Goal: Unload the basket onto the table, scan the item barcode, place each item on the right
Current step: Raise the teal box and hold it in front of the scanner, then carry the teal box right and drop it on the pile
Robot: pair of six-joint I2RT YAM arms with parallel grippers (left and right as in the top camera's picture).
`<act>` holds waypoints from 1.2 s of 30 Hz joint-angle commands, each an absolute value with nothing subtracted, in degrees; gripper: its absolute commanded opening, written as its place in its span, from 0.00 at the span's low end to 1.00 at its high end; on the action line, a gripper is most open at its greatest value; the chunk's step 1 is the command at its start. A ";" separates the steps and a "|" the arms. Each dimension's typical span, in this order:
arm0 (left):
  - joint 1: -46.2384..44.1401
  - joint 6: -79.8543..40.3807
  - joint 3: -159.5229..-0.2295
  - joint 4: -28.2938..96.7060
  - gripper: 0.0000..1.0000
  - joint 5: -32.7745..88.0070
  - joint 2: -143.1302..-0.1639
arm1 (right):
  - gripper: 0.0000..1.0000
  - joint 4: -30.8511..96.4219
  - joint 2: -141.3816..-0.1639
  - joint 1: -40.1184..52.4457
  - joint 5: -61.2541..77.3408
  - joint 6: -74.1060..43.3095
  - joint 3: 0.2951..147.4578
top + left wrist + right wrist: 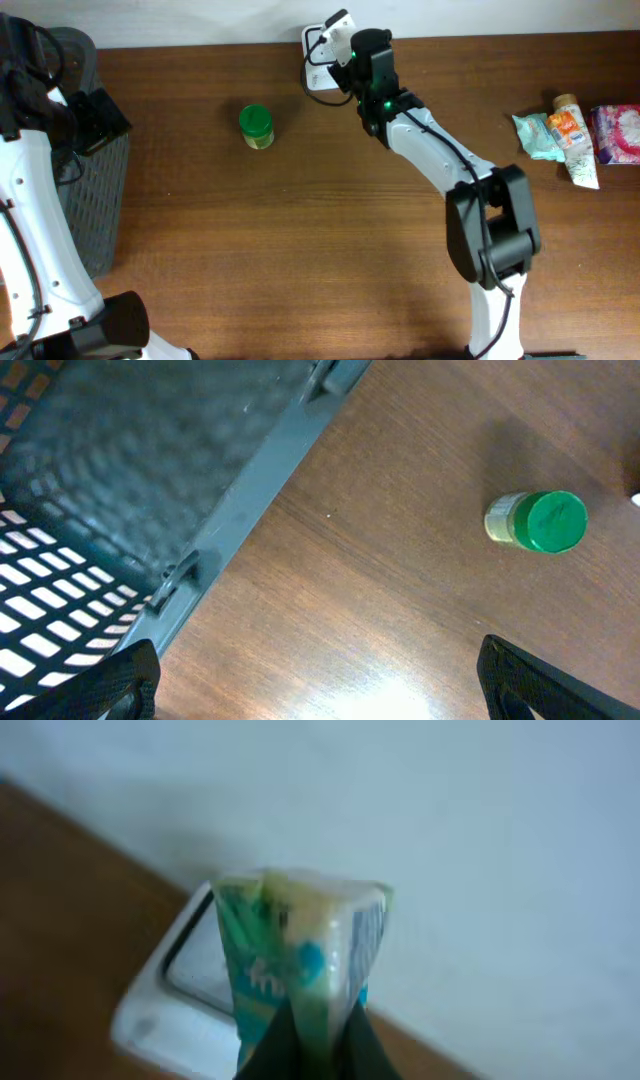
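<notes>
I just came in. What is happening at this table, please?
The right gripper is shut on a small green and white packet and holds it just in front of the white scanner, at the far edge of the table by the wall. The left gripper is open and empty, over the edge of the grey basket. A green-lidded jar sits untouched nearby.

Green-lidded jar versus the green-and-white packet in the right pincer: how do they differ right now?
The green-lidded round jar sits free on the brown wooden table; the green-and-white soft packet is pinched in the right pincer. The jar is mid-table, left of the white box scanner; the packet is held close to it. The jar is round and rigid; the packet looks flat and creased. Both show green.
</notes>
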State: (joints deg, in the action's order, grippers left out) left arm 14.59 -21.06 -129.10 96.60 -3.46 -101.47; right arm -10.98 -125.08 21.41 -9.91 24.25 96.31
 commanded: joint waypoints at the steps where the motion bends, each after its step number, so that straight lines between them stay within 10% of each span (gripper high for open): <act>1: 14.81 -21.82 -129.03 96.73 0.99 -3.90 -100.27 | 0.04 -17.04 -128.27 21.28 -8.14 26.59 96.66; 27: 14.81 -21.85 -129.03 96.73 0.99 -3.90 -100.27 | 0.04 -3.38 -139.13 20.51 -3.92 35.42 111.70; 36: 14.81 -21.85 -129.03 96.73 0.99 -3.90 -100.27 | 0.04 16.97 -132.55 14.44 -13.61 15.14 122.67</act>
